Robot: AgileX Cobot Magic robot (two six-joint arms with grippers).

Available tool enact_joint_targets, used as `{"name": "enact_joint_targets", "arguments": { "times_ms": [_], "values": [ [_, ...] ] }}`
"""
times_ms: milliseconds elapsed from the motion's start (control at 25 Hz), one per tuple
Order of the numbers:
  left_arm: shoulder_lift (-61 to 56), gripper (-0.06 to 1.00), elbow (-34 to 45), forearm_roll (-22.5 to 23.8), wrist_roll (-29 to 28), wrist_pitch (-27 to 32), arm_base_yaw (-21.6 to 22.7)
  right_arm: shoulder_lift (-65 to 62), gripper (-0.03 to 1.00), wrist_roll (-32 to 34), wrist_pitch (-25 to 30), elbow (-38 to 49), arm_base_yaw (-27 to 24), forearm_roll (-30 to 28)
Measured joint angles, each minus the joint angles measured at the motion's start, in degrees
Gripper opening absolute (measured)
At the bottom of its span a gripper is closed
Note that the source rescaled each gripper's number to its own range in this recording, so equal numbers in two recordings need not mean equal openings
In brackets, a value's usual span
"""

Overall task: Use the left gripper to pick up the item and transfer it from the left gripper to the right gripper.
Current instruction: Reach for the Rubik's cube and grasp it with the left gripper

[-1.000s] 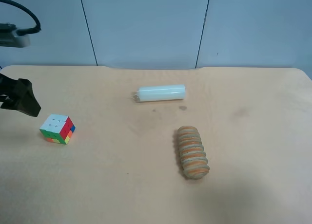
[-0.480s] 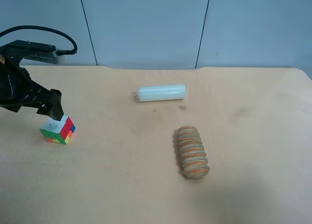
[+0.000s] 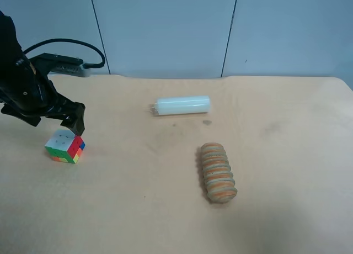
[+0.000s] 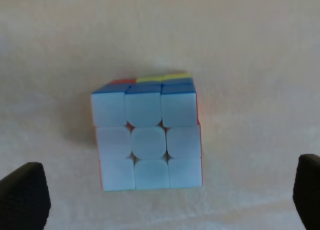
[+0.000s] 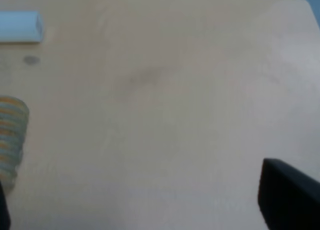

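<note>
Left gripper (image 4: 165, 197) hangs over my one cube (image 4: 147, 140), jaws spread wide, gripping nothing; away from the cube I count one white cylinder (image 3: 182, 105), one ribbed roll (image 3: 218, 172).

Even, soft light — blurry wrist views

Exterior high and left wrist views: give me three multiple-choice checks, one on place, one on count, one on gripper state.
1. In the exterior high view, the puzzle cube sits: A) near the table's left edge; B) centre; C) far right.
2. Loose objects on the table: A) two; B) three; C) four.
3. The left gripper is: A) shut on the cube; B) open, straddling the cube; C) shut, empty.
Answers: 1 A, it lies far left. 2 B, cube, white cylinder, ribbed roll. 3 B, the left wrist view shows jaws wide apart, clear of the cube.
</note>
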Motion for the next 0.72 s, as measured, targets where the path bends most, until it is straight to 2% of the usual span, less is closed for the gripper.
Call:
{"name": "enact_joint_targets", "arguments": {
  "times_ms": [360, 720],
  "values": [
    [4.86, 1.00, 0.00, 2.44, -3.76, -1.69, 0.00, 0.00, 0.99, 0.00, 0.00, 0.00, 0.00, 0.00],
    [8.73, 1.00, -0.02, 2.58, -4.17, -4.18, 0.00, 0.00, 0.99, 0.00, 0.00, 0.00, 0.00, 0.00]
  ]
}}
